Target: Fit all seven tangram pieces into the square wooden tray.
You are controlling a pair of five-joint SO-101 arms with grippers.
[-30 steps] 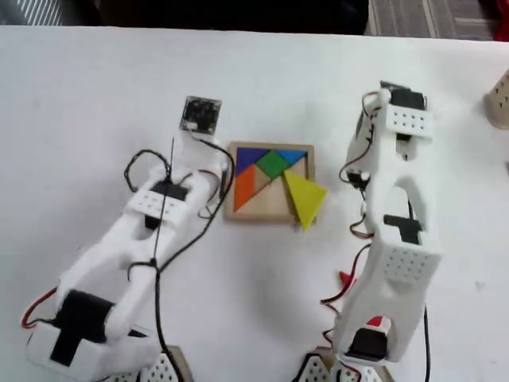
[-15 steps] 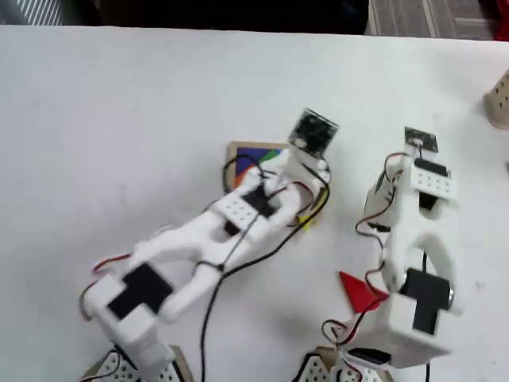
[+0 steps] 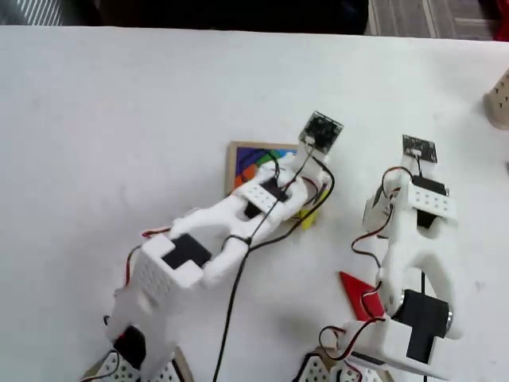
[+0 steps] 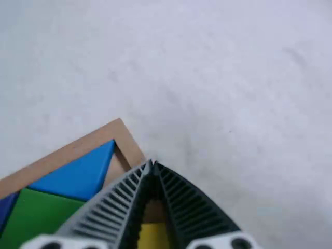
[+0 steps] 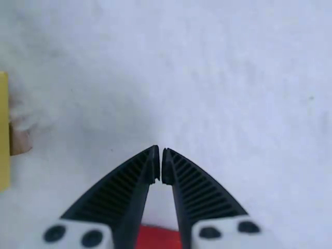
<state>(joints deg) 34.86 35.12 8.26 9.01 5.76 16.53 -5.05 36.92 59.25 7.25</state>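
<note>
The square wooden tray [image 3: 235, 153] lies mid-table, mostly covered by my left arm [image 3: 262, 195], which stretches across it. In the left wrist view my left gripper [image 4: 154, 165] is shut, its tips over the tray's corner rim [image 4: 123, 136]. A blue triangle [image 4: 78, 175] and a green piece [image 4: 33, 220] lie in the tray, and yellow [image 4: 153, 236] shows under the fingers. The yellow triangle [image 3: 308, 216] pokes out past the tray's near right side. My right gripper [image 5: 160, 154] is shut above bare table, with the red triangle [image 5: 155, 238] under it. This red triangle [image 3: 358, 291] lies beside my right arm [image 3: 417, 203].
The tray's corner [image 5: 19, 141] and the yellow piece's edge [image 5: 3, 129] show at the side of the right wrist view. A pale perforated object [image 3: 499, 99] stands at the table's right edge. White table stretches to the far side and to the left.
My left arm swung from the tray's left side across it to its far right corner, covering most pieces. My right arm drew back toward the front, uncovering the red triangle.
</note>
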